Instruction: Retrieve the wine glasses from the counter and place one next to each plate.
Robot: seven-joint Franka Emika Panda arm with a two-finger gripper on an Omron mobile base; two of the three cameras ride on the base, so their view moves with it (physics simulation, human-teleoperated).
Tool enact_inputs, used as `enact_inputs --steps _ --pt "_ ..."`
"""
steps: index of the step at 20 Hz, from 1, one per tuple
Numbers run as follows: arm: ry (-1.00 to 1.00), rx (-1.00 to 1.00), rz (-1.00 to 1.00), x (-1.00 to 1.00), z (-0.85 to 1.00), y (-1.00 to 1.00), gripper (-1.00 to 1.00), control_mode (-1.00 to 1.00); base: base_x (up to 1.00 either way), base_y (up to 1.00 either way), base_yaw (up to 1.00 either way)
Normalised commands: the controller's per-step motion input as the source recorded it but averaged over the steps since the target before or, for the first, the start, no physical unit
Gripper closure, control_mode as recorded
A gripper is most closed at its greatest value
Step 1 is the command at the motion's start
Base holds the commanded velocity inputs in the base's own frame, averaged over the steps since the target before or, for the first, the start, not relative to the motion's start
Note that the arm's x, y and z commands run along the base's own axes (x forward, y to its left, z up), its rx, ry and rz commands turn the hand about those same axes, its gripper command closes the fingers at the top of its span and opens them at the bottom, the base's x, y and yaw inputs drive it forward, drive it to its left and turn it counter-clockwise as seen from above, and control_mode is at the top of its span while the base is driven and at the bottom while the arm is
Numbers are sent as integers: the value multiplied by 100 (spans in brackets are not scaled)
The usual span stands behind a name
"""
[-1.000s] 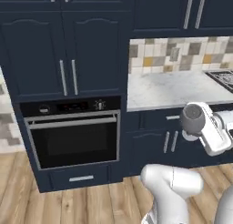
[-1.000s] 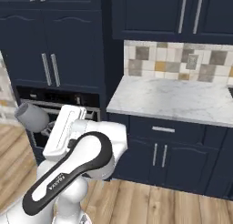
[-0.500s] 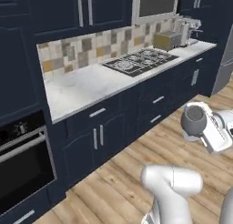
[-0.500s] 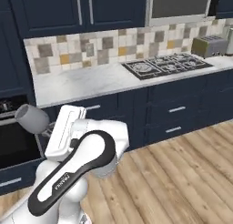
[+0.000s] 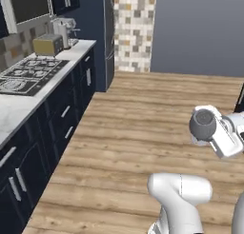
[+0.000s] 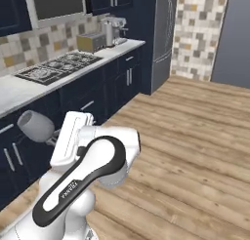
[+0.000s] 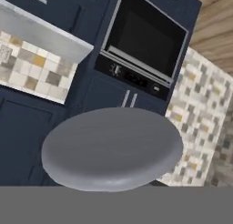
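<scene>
Wine glass [image 5: 203, 124] carried at the end of the arm, off the counter and in mid-air over the wood floor [image 5: 157, 114]; grey rounded bowl sticks out past the white hand, lying on its side rather than upright. In the right base view the same glass [image 6: 35, 125] juts from the hand toward the navy cabinets [image 6: 105, 85]. In the hand view its round grey bulk [image 7: 112, 147] sits directly ahead of the fingers and hides them, so the contact itself is not visible; the gripper [image 5: 217, 133] looks clenched on the glass, probably at the stem, though the stem is too hidden to be sure. Beyond the fingers in the hand view: a built-in oven [image 7: 145, 43] in navy cabinetry and a patch of beige and grey tile, all tilted with the hand. Counter [image 5: 16, 109] well apart from the gripper, off to its side, bearing a gas hob [image 5: 26, 76], a toaster [image 5: 47, 44] and a coffee machine [image 5: 66, 31].
</scene>
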Motion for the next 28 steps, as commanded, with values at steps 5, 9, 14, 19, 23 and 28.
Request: enact_inputs --steps 5,9,14,19,23,28 --pt "0 0 0 0 0 0 100 100 -100 68 -62" --pt "0 0 0 0 0 0 100 100 -100 66 -42" --pt "0 0 0 0 0 0 100 100 -100 -63 -34" --pt "0 0 0 0 0 0 100 100 -100 -100 -21" --pt "0 0 0 0 0 0 100 100 -97 -100 -6" --pt "0 0 0 0 0 0 100 100 -56 -100 0"
